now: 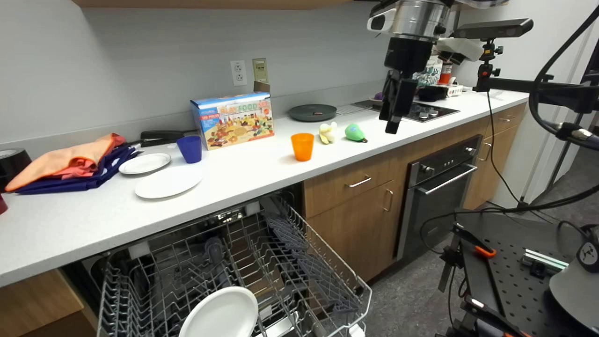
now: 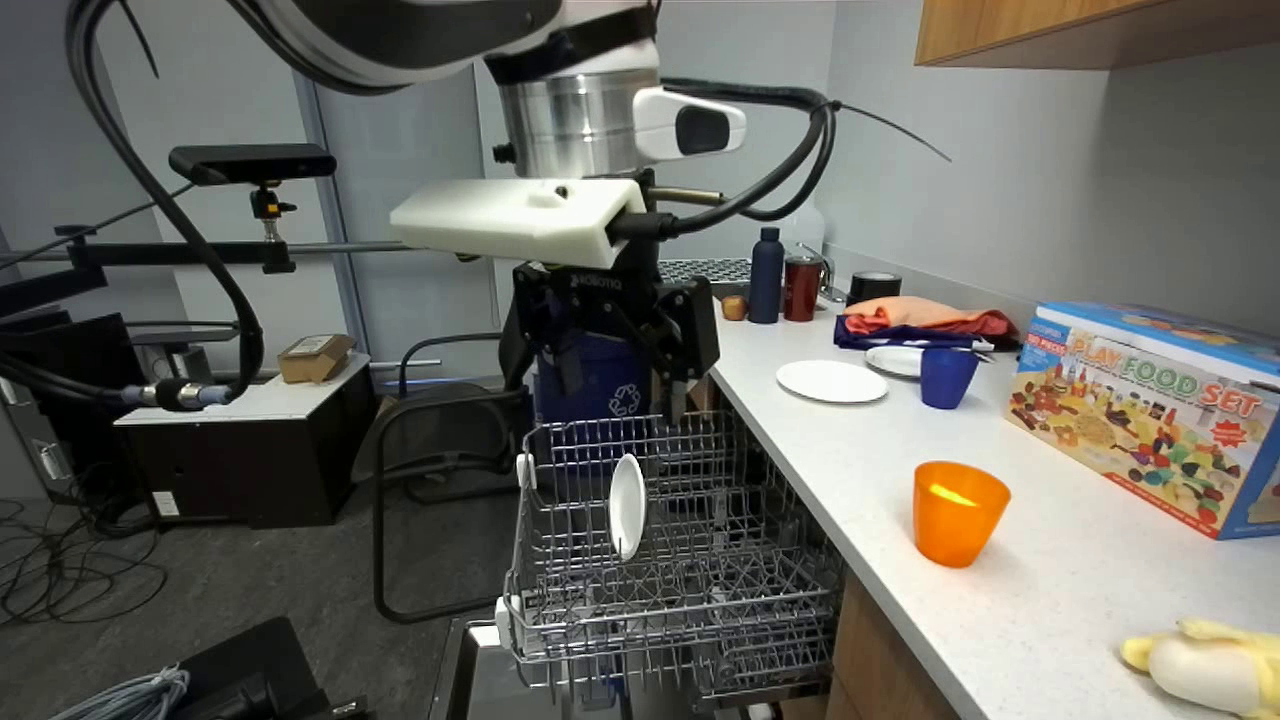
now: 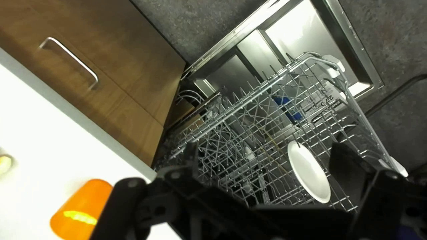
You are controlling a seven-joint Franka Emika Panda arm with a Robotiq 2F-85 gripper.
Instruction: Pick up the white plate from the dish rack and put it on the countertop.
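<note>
The white plate [image 1: 224,313] stands tilted on edge among the tines of the grey wire dish rack [image 1: 344,269]. It also shows in an exterior view [image 2: 627,507] and in the wrist view [image 3: 308,171]. The rack is pulled out below the white countertop [image 2: 850,470]. My gripper [image 2: 615,390] is open and empty, high above the rack and apart from the plate. In the wrist view the spread fingers of the gripper [image 3: 267,156] frame the rack, with the plate nearer the right finger. In an exterior view the gripper [image 1: 390,119] points down.
On the countertop are two other white plates [image 1: 169,181] [image 1: 145,164], a blue cup [image 1: 190,149], an orange cup [image 1: 303,146], a food set box [image 1: 236,120], folded cloths [image 1: 70,164] and two small toys [image 1: 327,133] [image 1: 355,133]. A black chair [image 2: 440,500] stands beside the rack.
</note>
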